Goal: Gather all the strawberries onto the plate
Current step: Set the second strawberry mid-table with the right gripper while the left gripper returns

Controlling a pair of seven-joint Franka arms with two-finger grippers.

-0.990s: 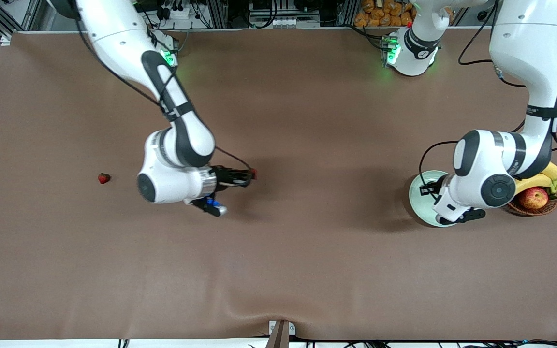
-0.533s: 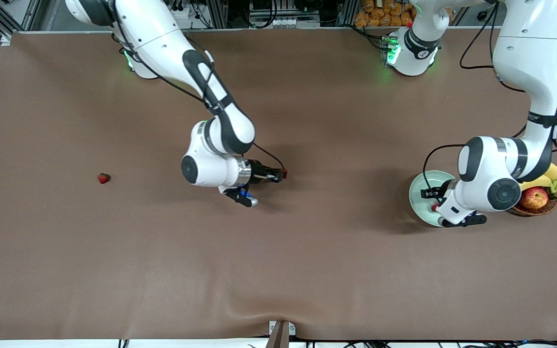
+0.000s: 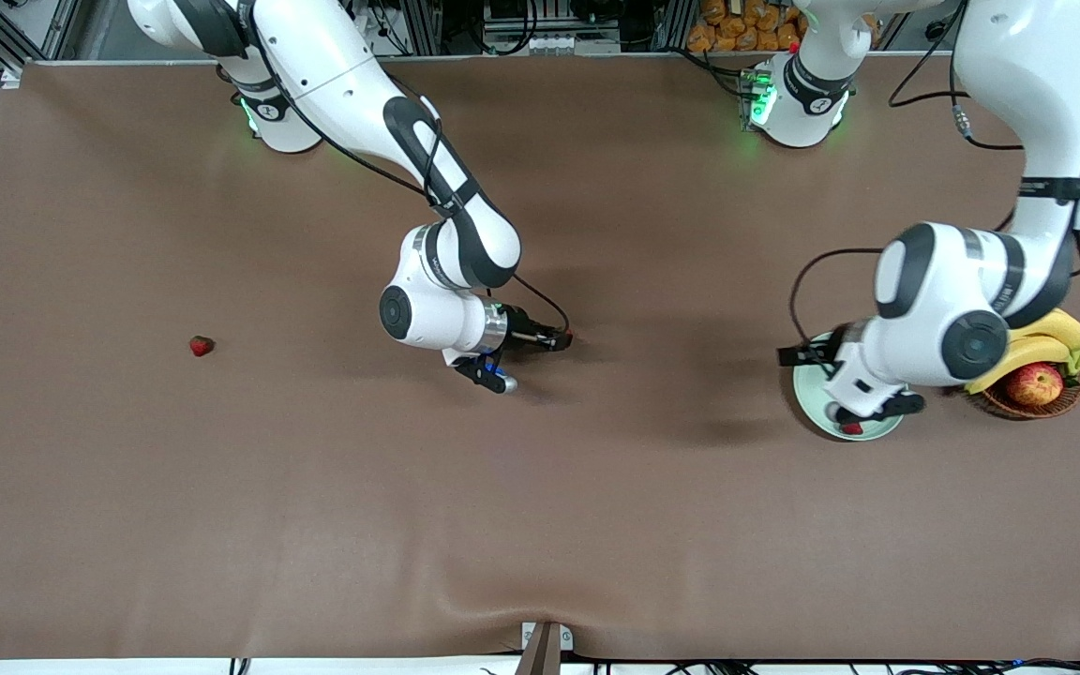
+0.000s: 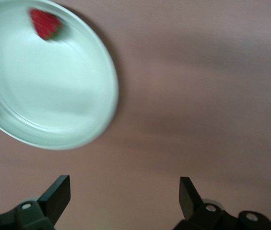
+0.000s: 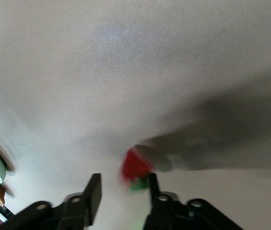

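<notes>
Landmark: the plate [image 3: 807, 398], pale mint green, stands toward the left arm's end of the table, just beside a wicker basket [image 3: 1032, 401] holding bananas [image 3: 1032, 345] and an apple [image 3: 1035, 382].

Left gripper [image 3: 807, 354]: over the plate's rim, fingers [image 4: 53, 197] spread wide and holding nothing.

Strawberry one [image 4: 45, 24]: lying in the plate, close to its rim, on the side nearer the front camera.

Right gripper [image 3: 561, 338]: up over bare table, well apart from the plate, toward the right arm's end. Its fingers [image 5: 93, 192] are letting go of strawberry two [image 5: 136, 167], still at the tips.

Strawberry three [image 3: 202, 346]: on the table, well apart from the plate, toward the right arm's end, past the right gripper
</notes>
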